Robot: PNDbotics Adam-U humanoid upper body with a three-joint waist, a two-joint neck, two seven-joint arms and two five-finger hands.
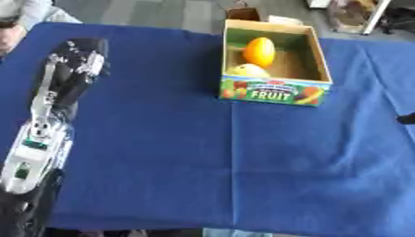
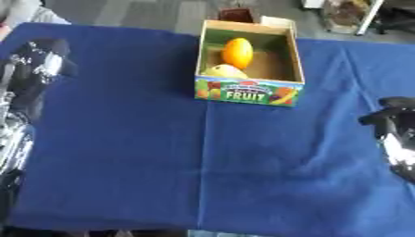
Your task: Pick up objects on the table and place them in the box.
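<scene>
The box (image 1: 275, 90) on the blue desk (image 1: 203, 162) holds an orange fruit (image 1: 259, 52) and a yellow one (image 1: 248, 70) (nothing else lies outside, so seemingly finished). Left hand (image 1: 81, 58) hangs curled and holding nothing; right hand's (image 2: 397, 115) fingers I cannot tell.

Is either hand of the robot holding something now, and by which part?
Nothing visible is held: the left hand and the right hand hover over the bare cloth.

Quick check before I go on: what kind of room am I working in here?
Likely an office or lab demo space: a table under a blue cloth, grey floor beyond it, and a printed FRUIT box as a prop.
</scene>
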